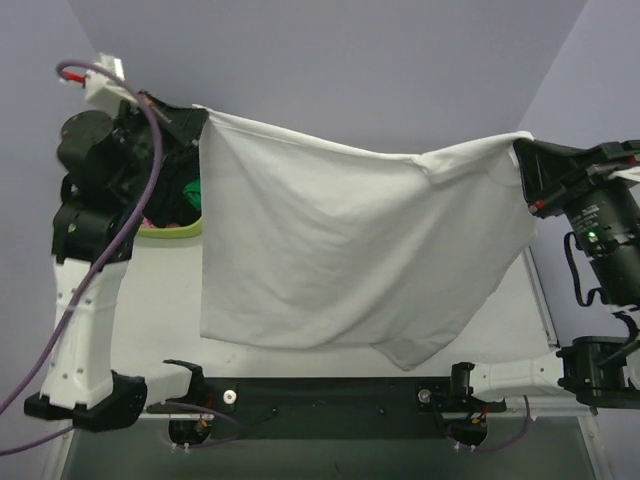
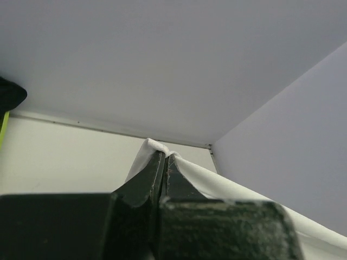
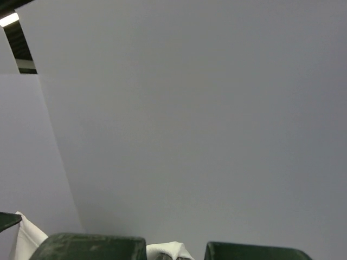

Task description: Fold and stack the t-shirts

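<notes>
A large white t-shirt (image 1: 340, 250) hangs spread in the air above the table, stretched between both arms. My left gripper (image 1: 200, 118) pinches its upper left corner. In the left wrist view the black fingers (image 2: 146, 181) are pressed together, with white cloth (image 2: 154, 146) folded over their tips. My right gripper (image 1: 520, 152) holds the upper right corner by the sleeve. In the right wrist view a bunch of white cloth (image 3: 169, 250) sits between the finger mounts at the bottom edge. A green t-shirt (image 1: 192, 190) shows in the basket behind the left arm.
The lime green basket (image 1: 178, 230) stands at the back left, mostly hidden by the left arm. The hanging shirt hides most of the white table (image 1: 160, 300). A black bar (image 1: 330, 395) with the arm bases runs along the near edge. Grey walls enclose the back and sides.
</notes>
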Controlling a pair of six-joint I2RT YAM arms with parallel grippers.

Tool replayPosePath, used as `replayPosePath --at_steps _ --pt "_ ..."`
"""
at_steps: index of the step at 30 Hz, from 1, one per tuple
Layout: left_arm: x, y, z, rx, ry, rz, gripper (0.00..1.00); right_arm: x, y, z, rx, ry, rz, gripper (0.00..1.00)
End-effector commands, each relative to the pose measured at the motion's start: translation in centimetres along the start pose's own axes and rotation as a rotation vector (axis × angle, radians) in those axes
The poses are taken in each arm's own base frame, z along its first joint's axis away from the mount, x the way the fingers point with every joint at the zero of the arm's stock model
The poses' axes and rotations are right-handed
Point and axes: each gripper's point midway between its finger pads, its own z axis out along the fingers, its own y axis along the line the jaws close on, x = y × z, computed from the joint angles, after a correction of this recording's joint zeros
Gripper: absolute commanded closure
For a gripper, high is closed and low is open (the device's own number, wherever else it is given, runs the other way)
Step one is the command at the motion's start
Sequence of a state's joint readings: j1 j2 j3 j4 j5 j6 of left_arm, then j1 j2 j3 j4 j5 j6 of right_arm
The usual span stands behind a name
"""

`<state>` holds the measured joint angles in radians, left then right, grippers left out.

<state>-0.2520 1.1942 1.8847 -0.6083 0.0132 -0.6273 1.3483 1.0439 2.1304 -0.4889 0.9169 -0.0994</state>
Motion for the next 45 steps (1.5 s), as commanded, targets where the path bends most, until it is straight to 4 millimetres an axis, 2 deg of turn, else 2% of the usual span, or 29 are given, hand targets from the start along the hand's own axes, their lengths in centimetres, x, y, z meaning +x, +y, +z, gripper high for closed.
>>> replayPosePath --at_steps 1,3,9,10,12,13,17,18,19,21,22,23,24,27,30,31,32,33,34,35,36,37,38,39,40,41,42,44,45 --pt "0.9 2.4 6.0 -0.010 0.013 -0.043 1.00 -1.5 0.7 3.6 0.225 -0.074 -0.122 1.00" --pt "1.6 3.4 8.3 -0.006 0.034 -0.068 1.00 -0.6 1.6 5.2 0.231 -0.077 -0.163 1.00" --pt "3.6 5.7 12.1 -0.011 0.057 -0.087 1.00 11.1 6.4 13.2 0.122 0.111 -0.150 1.00" --pt "4.0 6.2 12.6 -0.019 0.064 -0.085 1.00 13.6 4.8 15.8 0.176 0.154 -0.149 1.00" --pt "5.3 7.6 14.3 -0.032 0.091 -0.079 1.00 16.2 3.4 18.5 0.212 0.202 -0.108 1.00" --pt "5.7 8.3 15.0 -0.045 0.096 -0.076 1.00 18.4 1.2 21.1 0.245 0.246 -0.109 1.00" --pt "5.9 11.4 18.8 -0.056 0.110 -0.070 1.00 17.9 -4.9 26.1 0.314 0.252 -0.016 1.00" --pt "5.2 11.2 19.4 -0.034 0.099 -0.069 1.00 14.7 -5.2 26.4 0.299 0.187 -0.012 1.00" --pt "3.3 10.0 19.7 0.003 0.060 -0.062 1.00 15.1 -6.8 27.7 0.311 0.194 -0.028 1.00" --pt "2.4 10.3 21.3 0.027 0.052 -0.061 1.00 12.2 -7.5 28.6 0.297 0.121 -0.022 1.00" --pt "-1.2 7.7 20.9 0.089 -0.019 -0.042 1.00 11.2 -7.7 28.8 0.281 0.098 -0.011 1.00" --pt "0.0 8.9 22.3 0.074 0.023 -0.055 1.00 10.6 -8.5 28.9 0.271 0.086 -0.005 1.00" --pt "-0.6 8.9 22.6 0.085 0.016 -0.057 1.00 9.1 -8.3 28.6 0.245 0.047 -0.005 1.00" --pt "-2.7 7.5 22.2 0.153 -0.023 -0.063 1.00 8.0 -7.8 28.5 0.171 0.000 -0.012 1.00" --pt "-2.6 6.7 21.2 0.183 -0.017 -0.052 1.00 8.3 -6.6 28.4 0.078 0.030 0.009 1.00" --pt "-3.0 6.0 20.2 0.191 -0.023 -0.035 1.00 9.9 -6.6 28.5 0.069 0.074 0.017 1.00" --pt "-0.3 8.2 20.8 0.148 0.034 -0.055 1.00 11.1 -6.5 28.4 0.059 0.110 0.024 1.00" --pt "0.4 8.6 20.6 0.143 0.045 -0.057 1.00 11.5 -5.4 27.6 0.032 0.127 0.035 1.00" --pt "0.2 8.2 19.5 0.156 0.022 -0.048 1.00 13.3 -5.4 27.3 0.034 0.172 0.039 1.00" --pt "1.3 9.0 19.3 0.143 0.035 -0.053 1.00 17.9 -5.9 27.2 0.047 0.273 0.052 1.00" --pt "5.7 12.5 19.5 0.073 0.114 -0.087 1.00 19.1 -5.4 26.0 0.039 0.299 0.056 1.00" --pt "5.8 12.3 18.6 0.088 0.098 -0.083 1.00 21.1 -5.4 25.3 0.044 0.336 0.056 1.00" --pt "7.2 13.2 18.3 0.074 0.115 -0.089 1.00 26.9 -6.6 24.4 0.081 0.435 0.066 1.00" --pt "11.7 16.5 17.8 0.010 0.187 -0.125 1.00 27.5 -6.2 23.0 0.086 0.435 0.068 1.00" --pt "11.9 16.6 17.0 0.012 0.168 -0.122 1.00 29.4 -6.7 22.1 0.104 0.465 0.076 1.00" --pt "14.1 18.1 16.3 -0.021 0.199 -0.137 1.00 33.8 -7.6 20.0 0.139 0.547 0.094 1.00" --pt "18.0 20.8 15.0 -0.087 0.260 -0.170 1.00 35.7 -7.9 18.9 0.156 0.583 0.098 1.00" --pt "20.4 22.8 13.2 -0.143 0.273 -0.176 1.00 38.5 -8.5 16.6 0.201 0.620 0.088 1.00" --pt "21.7 23.7 12.3 -0.170 0.288 -0.186 1.00 42.2 -9.5 14.1 0.236 0.696 0.076 1.00"
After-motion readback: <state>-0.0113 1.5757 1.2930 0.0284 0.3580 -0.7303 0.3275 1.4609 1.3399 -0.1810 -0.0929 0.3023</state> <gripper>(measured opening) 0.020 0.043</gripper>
